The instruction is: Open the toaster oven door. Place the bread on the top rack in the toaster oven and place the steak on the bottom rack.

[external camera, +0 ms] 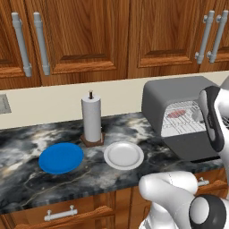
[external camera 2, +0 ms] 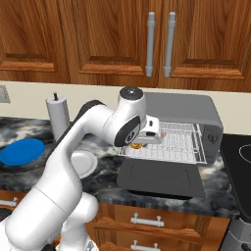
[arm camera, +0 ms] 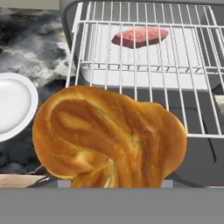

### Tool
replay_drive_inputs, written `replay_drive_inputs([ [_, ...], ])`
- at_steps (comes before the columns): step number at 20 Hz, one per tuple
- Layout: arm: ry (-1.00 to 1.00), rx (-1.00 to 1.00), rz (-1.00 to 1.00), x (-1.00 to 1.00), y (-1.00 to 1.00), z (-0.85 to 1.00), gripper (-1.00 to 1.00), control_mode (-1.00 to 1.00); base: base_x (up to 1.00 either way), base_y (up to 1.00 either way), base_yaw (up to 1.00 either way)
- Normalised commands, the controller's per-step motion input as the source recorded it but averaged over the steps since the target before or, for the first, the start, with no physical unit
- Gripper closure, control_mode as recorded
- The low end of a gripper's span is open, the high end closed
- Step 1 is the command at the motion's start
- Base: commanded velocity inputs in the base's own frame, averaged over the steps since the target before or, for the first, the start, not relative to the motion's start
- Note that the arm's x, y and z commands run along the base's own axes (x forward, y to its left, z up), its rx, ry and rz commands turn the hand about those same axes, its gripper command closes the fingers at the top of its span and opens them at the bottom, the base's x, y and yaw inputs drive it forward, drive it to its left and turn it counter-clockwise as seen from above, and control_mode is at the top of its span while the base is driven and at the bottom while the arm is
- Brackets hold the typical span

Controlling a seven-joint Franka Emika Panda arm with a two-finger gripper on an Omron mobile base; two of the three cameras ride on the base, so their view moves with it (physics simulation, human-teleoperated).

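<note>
The bread [arm camera: 109,140], a golden-brown twisted lump, sits close in front of the hand camera and hides the fingertips. From the right base view, my gripper [external camera 2: 140,141] is shut on the bread [external camera 2: 136,144] at the left front of the toaster oven [external camera 2: 188,109]. The toaster oven door [external camera 2: 159,177] lies folded down flat. The top rack [arm camera: 144,83] stretches just beyond the bread. Under its wires, deeper inside, lies the pink-red steak [arm camera: 140,37], which also appears as the steak [external camera: 175,114] in the left base view.
A white plate [external camera: 124,155] and a blue plate [external camera: 61,157] lie on the marble counter [external camera: 27,138] left of the oven, with a paper-towel roll [external camera: 91,117] behind them. A dark cooktop [external camera 2: 240,162] borders the oven's right. Wooden cabinets hang above.
</note>
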Motion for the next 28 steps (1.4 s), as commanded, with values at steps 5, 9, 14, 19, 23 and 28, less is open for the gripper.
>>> replay_drive_inputs([
  [5, 0.0, -0.01, 0.07, 0.23, 0.0, -0.21, 1.0, -1.0, 0.0, 0.0, 0.0],
  [9, 0.01, -0.03, 0.05, 0.25, -0.03, -0.21, 1.0, -1.0, 0.0, 0.0, 0.0],
  [14, 0.0, -0.02, 0.0, 0.14, -0.09, -0.26, 1.0, -1.0, 0.0, 0.0, 0.0],
  [19, 0.0, 0.0, 0.0, 0.16, -0.1, -0.13, 1.0, -1.0, 0.0, 0.0, 0.0],
  [23, 0.0, -0.01, 0.0, 0.12, -0.06, -0.07, 1.0, -1.0, 0.0, 0.0, 0.0],
  [28, 0.0, -0.02, 0.0, 0.05, -0.06, -0.11, 1.0, -1.0, 0.0, 0.0, 0.0],
])
